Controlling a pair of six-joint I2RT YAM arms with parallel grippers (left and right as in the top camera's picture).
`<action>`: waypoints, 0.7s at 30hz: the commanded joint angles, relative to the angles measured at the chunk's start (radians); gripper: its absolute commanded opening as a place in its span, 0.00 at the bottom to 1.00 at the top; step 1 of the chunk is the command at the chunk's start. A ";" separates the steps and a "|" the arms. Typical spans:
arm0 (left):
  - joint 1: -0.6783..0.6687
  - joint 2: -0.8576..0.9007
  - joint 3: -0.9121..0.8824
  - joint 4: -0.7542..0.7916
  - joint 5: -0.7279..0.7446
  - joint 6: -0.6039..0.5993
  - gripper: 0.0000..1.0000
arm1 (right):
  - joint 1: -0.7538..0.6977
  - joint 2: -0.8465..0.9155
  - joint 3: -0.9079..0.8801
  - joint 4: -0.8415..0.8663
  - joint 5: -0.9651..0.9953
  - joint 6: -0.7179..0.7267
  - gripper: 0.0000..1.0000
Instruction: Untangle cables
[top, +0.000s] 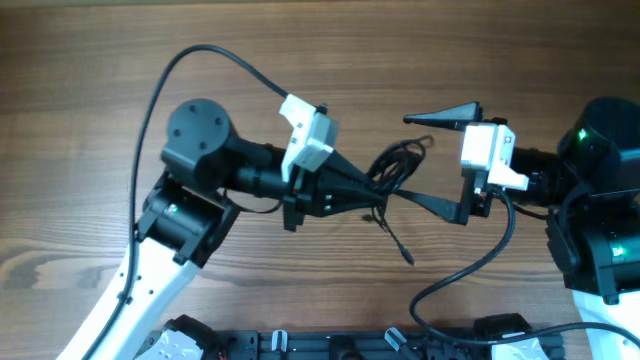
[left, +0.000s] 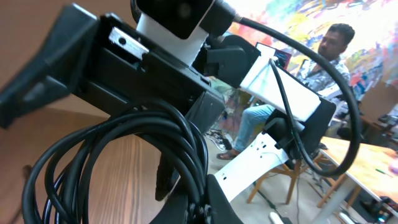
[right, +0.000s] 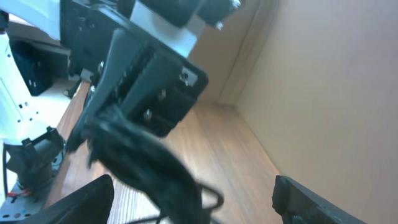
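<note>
A tangled bundle of black cables (top: 393, 166) hangs above the wooden table (top: 90, 70) at the centre. My left gripper (top: 372, 192) is shut on the bundle from the left. In the left wrist view the cable loops (left: 118, 155) rise out of the closed jaws (left: 204, 208). My right gripper (top: 404, 158) is wide open, with one finger on each side of the bundle. In the right wrist view the blurred bundle (right: 146, 165) lies between the spread fingers (right: 196, 202), nearer the left one. A loose cable end with a plug (top: 405, 254) trails down toward the table's front.
The left arm's own supply cable (top: 165, 75) arcs over the table at the back left. The right arm's cable (top: 470, 268) loops at the front right. A black rail (top: 330, 345) runs along the front edge.
</note>
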 joint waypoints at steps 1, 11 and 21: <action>-0.013 0.009 0.009 0.020 0.019 -0.012 0.04 | 0.001 -0.002 0.004 0.005 -0.024 -0.027 0.86; 0.034 0.007 0.009 0.037 -0.206 -0.094 0.96 | 0.001 0.001 0.004 -0.074 0.192 0.325 0.04; 0.136 0.001 0.009 0.027 -0.282 -0.193 1.00 | 0.001 -0.008 0.004 -0.146 0.412 0.535 0.04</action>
